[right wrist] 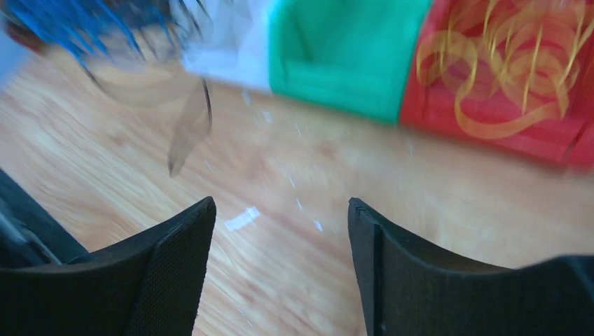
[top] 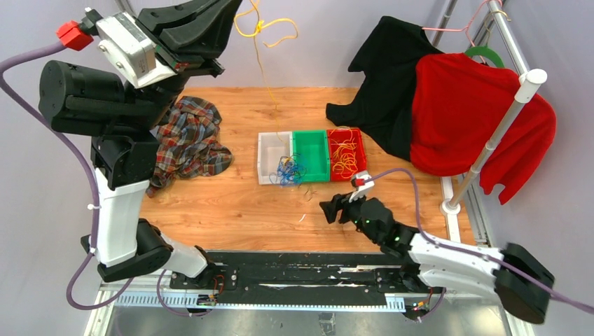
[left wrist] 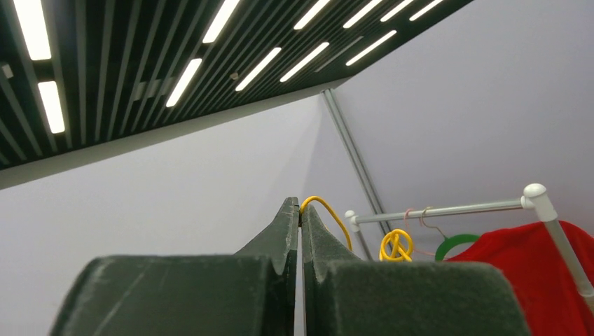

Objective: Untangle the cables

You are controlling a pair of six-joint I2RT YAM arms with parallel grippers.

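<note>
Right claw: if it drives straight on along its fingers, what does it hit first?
Likely the bare tabletop, as the open right claw looks pitched down; staying level, it would meet the front wall of the green bin. Depth unclear.

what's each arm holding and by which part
Left fingers pinch the yellow cable by a loop at its upper end; the rest hangs down. Right fingers are open, holding nothing.

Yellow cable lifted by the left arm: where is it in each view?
Top external: yellow cable, knotted top centre, strand dropping toward the white bin.
Left wrist: pinched in the shut left gripper, knot to its right.
Right wrist: not identifiable; only blurred loops in the red bin.
Shared landmark: red shirt, top and left wrist.
</note>
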